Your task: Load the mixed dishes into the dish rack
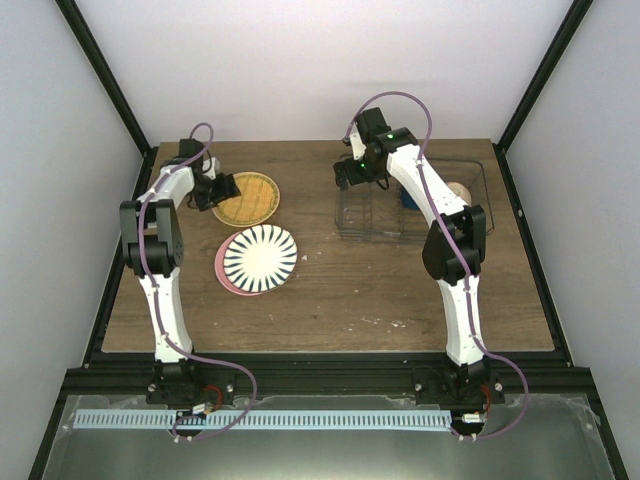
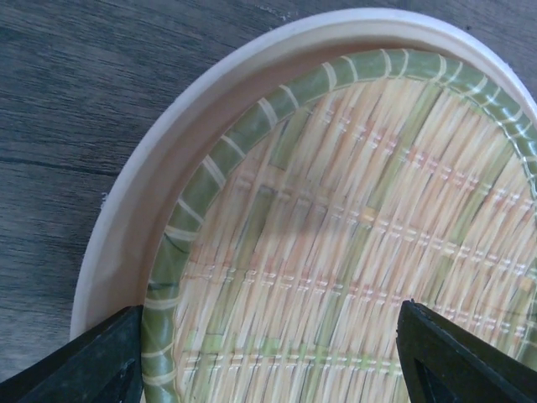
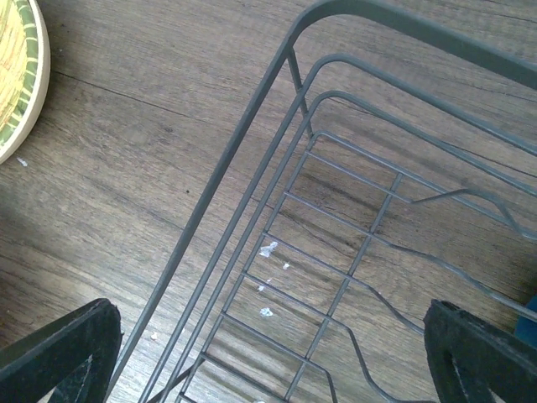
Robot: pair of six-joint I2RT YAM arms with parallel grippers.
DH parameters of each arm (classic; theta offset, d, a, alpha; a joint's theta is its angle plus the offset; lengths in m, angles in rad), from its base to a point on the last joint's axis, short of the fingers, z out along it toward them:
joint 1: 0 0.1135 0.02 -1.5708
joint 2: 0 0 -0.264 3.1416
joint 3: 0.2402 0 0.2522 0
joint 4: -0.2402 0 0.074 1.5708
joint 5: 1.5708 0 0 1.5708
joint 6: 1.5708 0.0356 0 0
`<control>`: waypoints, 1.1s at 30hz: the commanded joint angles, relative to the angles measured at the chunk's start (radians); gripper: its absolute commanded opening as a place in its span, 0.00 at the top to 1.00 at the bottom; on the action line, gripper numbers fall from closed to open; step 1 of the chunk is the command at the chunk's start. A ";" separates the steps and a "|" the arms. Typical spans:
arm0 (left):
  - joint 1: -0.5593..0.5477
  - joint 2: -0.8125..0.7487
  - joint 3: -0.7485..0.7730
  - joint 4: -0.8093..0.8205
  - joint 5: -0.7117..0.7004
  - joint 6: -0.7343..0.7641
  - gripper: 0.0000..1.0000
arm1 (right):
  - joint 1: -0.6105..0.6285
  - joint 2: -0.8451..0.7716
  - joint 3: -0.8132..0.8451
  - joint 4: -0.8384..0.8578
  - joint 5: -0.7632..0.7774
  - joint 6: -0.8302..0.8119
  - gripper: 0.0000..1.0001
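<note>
The yellow-orange grid-patterned plate (image 1: 248,198) lies flat at the table's (image 1: 340,300) far left. The left gripper (image 2: 268,323) is spread and empty over the plate's left part; whether it touches is unclear. It should pinch the raised rim squarely. The white striped plate (image 1: 260,258) crowds the near side. The right gripper (image 3: 268,344), wide and empty, occupies the dish rack's (image 3: 252,126) left end.

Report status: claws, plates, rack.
Left claw open over yellow plate, not gripping. Right claw open above dish rack. Striped plate on pink plate, unloaded. Nothing in the way.
</note>
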 commanded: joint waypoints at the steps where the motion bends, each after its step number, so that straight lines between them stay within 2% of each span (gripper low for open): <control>1: -0.002 0.035 -0.031 0.015 0.025 -0.008 0.22 | 0.007 0.000 -0.005 -0.009 0.020 -0.011 0.00; 7: -0.003 0.020 -0.116 0.077 0.090 -0.054 0.56 | 0.007 -0.001 -0.006 -0.009 0.018 -0.011 0.00; 12: -0.001 0.001 -0.165 0.094 0.096 -0.060 0.74 | 0.007 -0.005 -0.012 -0.008 0.013 -0.013 0.00; 23: 0.005 -0.027 -0.188 0.119 0.146 -0.078 0.99 | 0.007 -0.018 -0.022 0.000 -0.005 -0.012 0.00; 33: 0.052 -0.107 -0.234 0.202 0.284 -0.108 1.00 | 0.008 -0.061 -0.032 0.043 -0.086 -0.011 0.00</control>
